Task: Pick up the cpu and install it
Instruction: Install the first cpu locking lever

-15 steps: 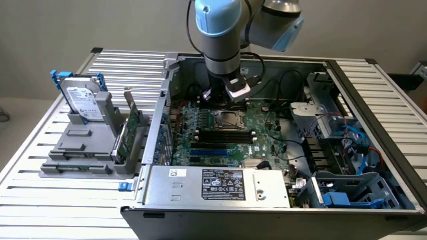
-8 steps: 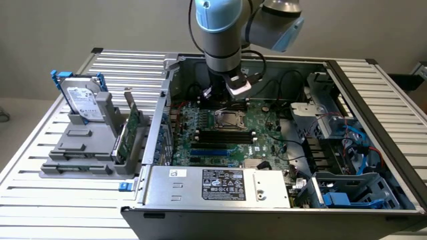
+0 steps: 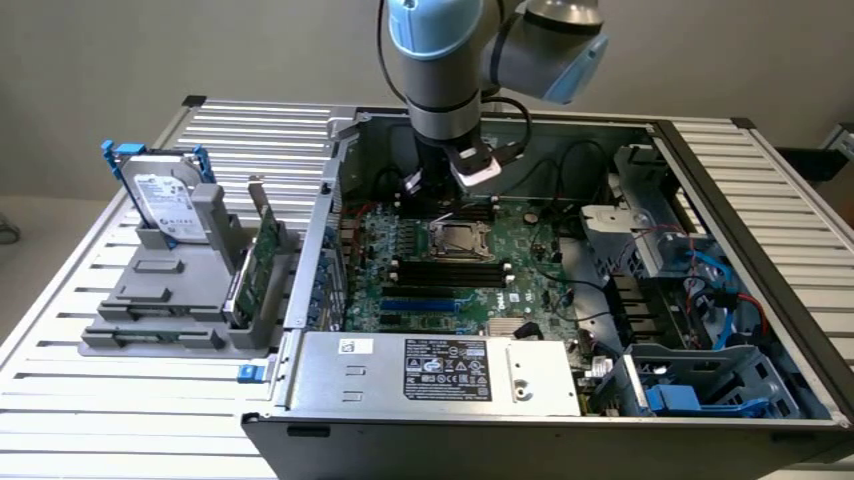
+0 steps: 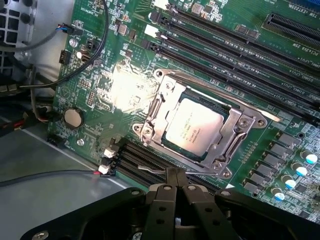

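Over green motherboard [image 4: 90,117], jaws clenched shut, seemingly empty, near the socketed cpu [image 4: 192,127].

I see plain beige wall [image 3: 200,50] behind, ribbed silver metal table [image 3: 120,420] under everything, pale floor [image 3: 54,220] past it on the exterior view's left, soft even light overall

slatted table [image 3: 120,400]: open pc case [image 3: 534,445], grey fixture [image 3: 160,310] beside.
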Controlling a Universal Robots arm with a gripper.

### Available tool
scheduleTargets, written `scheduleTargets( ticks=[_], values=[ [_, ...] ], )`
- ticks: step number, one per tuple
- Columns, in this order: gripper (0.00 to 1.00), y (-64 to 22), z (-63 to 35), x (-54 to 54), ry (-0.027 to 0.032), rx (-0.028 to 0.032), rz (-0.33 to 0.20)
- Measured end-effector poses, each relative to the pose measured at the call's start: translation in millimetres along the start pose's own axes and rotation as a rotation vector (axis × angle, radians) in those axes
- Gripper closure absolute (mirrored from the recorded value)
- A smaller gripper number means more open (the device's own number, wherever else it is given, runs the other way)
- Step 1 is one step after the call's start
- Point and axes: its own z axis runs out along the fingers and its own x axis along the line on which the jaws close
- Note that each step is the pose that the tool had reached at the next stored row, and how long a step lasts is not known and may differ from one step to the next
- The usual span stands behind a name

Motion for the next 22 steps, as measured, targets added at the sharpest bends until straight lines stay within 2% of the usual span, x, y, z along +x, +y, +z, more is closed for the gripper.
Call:
scheduleTargets(
  ticks=[10,18,22],
  values=[
    [0.89,-3.3,-10.2,-6.2,-0.0007,-0.0016,-0.001],
    [0.89,-5.2,-15.9,-12.8,-0.0039,-0.0079,-0.002],
    [0.89,-6.0,-16.2,-14.5,-0.0046,-0.0087,-0.004]
  ],
)
